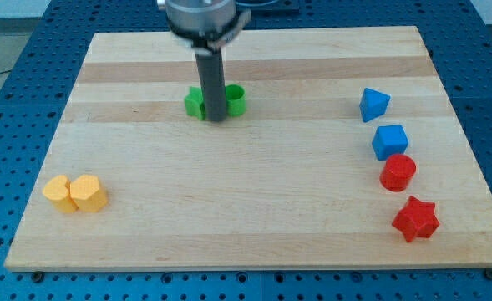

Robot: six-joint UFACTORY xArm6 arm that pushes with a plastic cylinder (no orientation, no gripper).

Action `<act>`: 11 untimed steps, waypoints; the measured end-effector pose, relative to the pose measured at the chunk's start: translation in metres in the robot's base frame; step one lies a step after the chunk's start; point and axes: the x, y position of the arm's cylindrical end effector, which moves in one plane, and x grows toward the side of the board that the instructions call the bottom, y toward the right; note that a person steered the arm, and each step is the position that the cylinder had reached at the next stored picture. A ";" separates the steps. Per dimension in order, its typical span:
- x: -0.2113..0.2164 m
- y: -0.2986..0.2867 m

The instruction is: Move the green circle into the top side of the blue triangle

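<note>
Pale wood board (254,217), smooth matt; blocks prob. matt plastic.

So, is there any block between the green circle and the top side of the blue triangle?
No visible block is. The green circle sits beside my tip, on its right in the view. The board from there to the blue triangle holds nothing; the blue cube lies below the triangle.

**Open lane across the middle, clutter on the right edge**

My tip (216,119) sits between two green blocks: green block (195,103) at its left, green circle (235,99) at its right, both about touching the rod. Between the green circle and the blue triangle (373,104) the board (254,192) is bare. Below the triangle a close column runs down: blue cube (389,140), red cylinder (398,173), red star (415,219). Two touching yellow blocks (76,194) sit well apart at the view's lower left.
</note>
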 end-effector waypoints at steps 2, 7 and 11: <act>-0.030 0.008; -0.028 0.033; -0.063 0.160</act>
